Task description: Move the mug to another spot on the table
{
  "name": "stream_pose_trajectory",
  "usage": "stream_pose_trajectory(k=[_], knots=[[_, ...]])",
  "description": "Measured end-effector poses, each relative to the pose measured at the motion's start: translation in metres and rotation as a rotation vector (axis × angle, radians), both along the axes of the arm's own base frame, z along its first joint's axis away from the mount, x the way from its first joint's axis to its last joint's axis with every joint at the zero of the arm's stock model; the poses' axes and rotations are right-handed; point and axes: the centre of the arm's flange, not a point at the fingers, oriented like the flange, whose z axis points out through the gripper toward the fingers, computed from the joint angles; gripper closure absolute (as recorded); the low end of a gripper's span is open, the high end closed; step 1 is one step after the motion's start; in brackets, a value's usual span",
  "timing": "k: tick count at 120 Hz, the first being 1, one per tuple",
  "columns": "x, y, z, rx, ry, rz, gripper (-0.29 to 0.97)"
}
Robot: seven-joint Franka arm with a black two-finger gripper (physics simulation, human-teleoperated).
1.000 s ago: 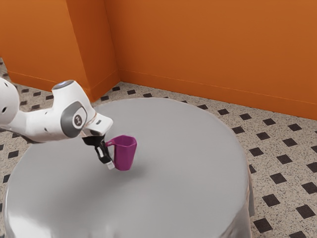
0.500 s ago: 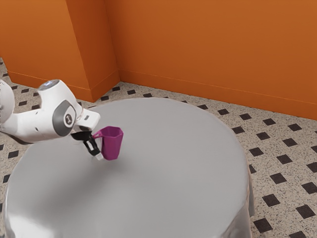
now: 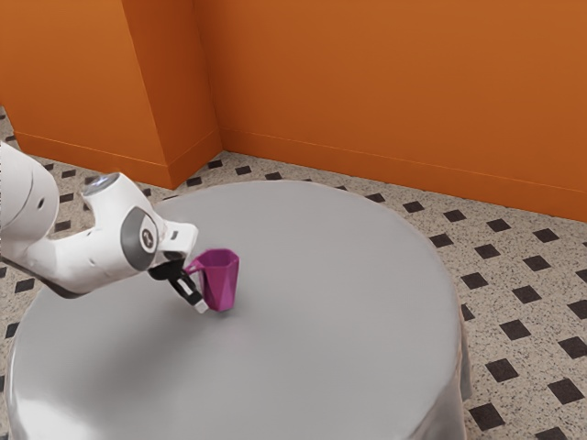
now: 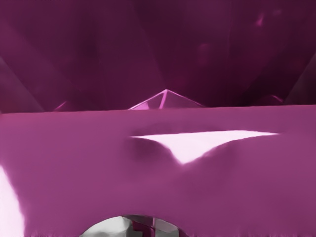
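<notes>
A magenta faceted mug stands upright on the round grey table, left of its middle in the exterior view. My black gripper comes in from the exterior view's left and is shut on the mug's handle side, its fingers pointing down along the mug's left wall. The mug's base looks level with the tabletop, with a shadow right beneath it. In the wrist view the mug's magenta surface lies right against the camera, with my gripper's grey fingertips at the bottom edge.
The table's edge curves close behind my arm on the exterior view's left. Orange walls and a checkered floor surround the table. Bare tabletop stretches to the exterior view's right and front of the mug.
The mug, held in my gripper, went left and up half a second ago, then came back right and down toward the tabletop. My arm's elbow swung with it.
</notes>
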Motion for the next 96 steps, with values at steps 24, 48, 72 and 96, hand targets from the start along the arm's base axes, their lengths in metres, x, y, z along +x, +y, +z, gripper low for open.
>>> stream_pose_trajectory(k=[24, 48, 72, 96], knots=[[-0.005, 0.000, -0.010, -0.014, 0.010, 0.030, 0.71], [-0.007, 0.001, -0.017, -0.036, 0.023, 0.050, 0.31], [-0.028, -0.002, -0.028, -0.070, 0.067, 0.062, 0.12], [-0.033, -0.003, -0.026, -0.089, 0.078, 0.056, 0.05]])
